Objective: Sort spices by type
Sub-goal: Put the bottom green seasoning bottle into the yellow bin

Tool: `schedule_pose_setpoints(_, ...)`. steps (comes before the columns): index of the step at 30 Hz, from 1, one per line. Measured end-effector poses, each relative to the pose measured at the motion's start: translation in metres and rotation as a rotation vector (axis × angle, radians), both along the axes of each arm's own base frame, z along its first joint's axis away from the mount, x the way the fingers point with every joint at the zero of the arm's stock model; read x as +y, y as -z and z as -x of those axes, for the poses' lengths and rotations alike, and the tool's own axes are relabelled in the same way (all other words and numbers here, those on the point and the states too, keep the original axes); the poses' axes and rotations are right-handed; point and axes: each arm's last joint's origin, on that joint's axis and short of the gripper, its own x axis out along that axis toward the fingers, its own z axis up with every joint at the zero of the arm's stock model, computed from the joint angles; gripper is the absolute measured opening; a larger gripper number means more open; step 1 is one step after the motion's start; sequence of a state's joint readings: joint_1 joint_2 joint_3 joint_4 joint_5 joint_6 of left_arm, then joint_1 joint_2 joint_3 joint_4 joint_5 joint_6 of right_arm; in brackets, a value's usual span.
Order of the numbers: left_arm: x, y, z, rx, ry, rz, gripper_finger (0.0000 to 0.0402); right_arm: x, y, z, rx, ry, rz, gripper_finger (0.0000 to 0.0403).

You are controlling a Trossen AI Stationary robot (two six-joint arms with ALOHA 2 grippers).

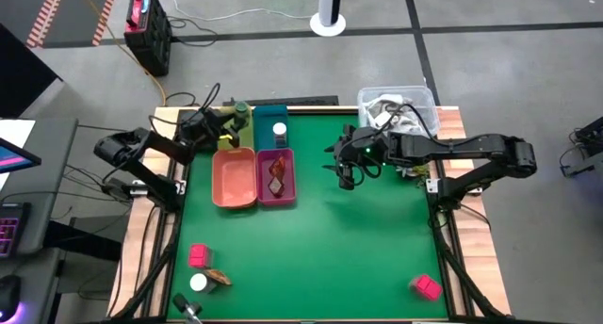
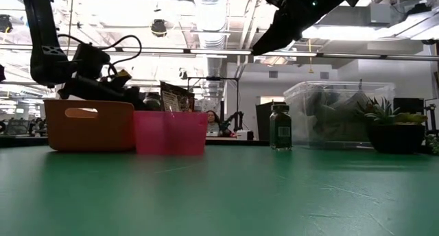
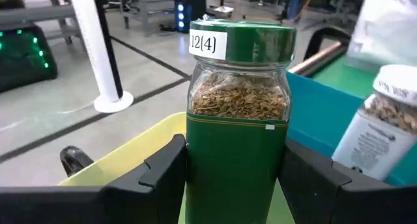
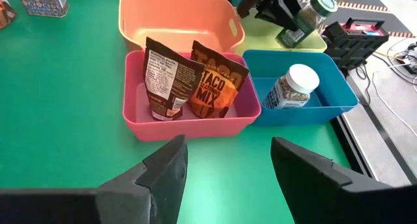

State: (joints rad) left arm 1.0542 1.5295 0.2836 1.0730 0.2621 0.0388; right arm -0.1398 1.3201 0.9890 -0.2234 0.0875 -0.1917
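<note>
Tabletop (image 1: 358,258) is viewed from above. Yellow tray (image 1: 237,134) sits at 11 o'clock; green-capped jar (image 3: 236,113) is clamped there by left claw (image 1: 226,128), best lowered upright, then released. Right claw (image 1: 347,171), spread and empty, is hovering near centre.

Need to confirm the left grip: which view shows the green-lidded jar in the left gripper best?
Left wrist view: the green-lidded jar fills the frame between the left gripper's fingers. Right wrist shows it small; high view only a speck; low view hides it.
</note>
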Motion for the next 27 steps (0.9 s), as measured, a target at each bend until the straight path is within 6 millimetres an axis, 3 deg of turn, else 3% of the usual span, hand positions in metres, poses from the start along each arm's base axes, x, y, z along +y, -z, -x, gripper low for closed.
schedule_pose_setpoints(9,0.001,0.003,0.002,-0.078,-0.1,0.121,0.0204,0.0,0.0,0.0,0.0,-0.001,0.0,0.0248)
schedule_pose_setpoints(18,-0.008,0.01,-0.01,0.095,-0.198,0.072,0.0221,0.001,0.0,0.0,-0.001,-0.003,-0.001,0.0248)
schedule_pose_setpoints(27,-0.009,0.005,-0.022,0.106,-0.162,0.039,0.0244,0.001,0.0,0.0,0.0,-0.003,-0.001,0.0248)
